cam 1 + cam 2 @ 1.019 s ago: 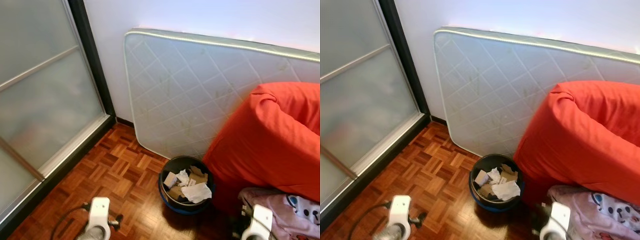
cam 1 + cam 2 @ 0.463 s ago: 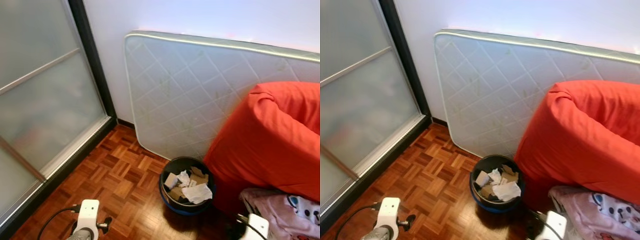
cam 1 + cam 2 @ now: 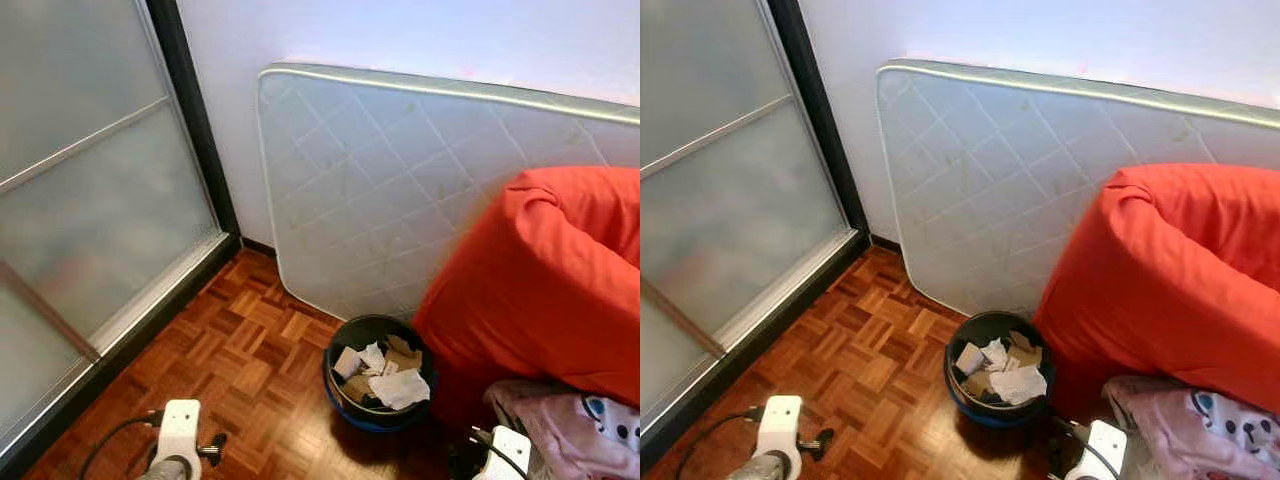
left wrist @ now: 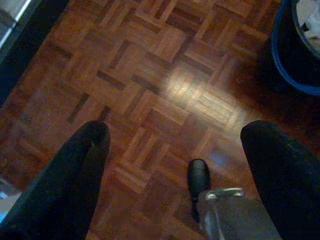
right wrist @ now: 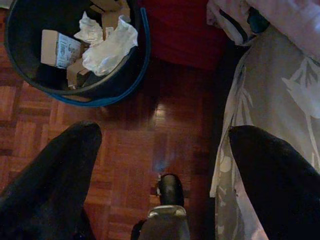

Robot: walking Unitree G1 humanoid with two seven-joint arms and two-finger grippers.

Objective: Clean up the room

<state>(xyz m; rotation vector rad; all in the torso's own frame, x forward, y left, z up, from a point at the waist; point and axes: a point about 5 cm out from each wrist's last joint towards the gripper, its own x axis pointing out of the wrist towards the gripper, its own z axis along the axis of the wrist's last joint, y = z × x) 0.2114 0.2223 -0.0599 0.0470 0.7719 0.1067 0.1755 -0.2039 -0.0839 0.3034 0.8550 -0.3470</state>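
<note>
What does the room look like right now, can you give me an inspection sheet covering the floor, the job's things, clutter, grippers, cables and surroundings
Surface: parquet floor, glossy, with a light glare patch.
Job's things: dark bin with a blue lower rim, standing on the floor against the orange beanbag, holding crumpled paper and cardboard scraps.
Clutter: pink printed cloth and grey patterned fabric piled at the robot's right.
Grippers: left gripper open over bare parquet; right gripper open above the floor between bin and fabric.
Cables: black cable looping by the left arm.
Surroundings: white quilted mattress leaning on the wall; frosted sliding door on the left.
</note>
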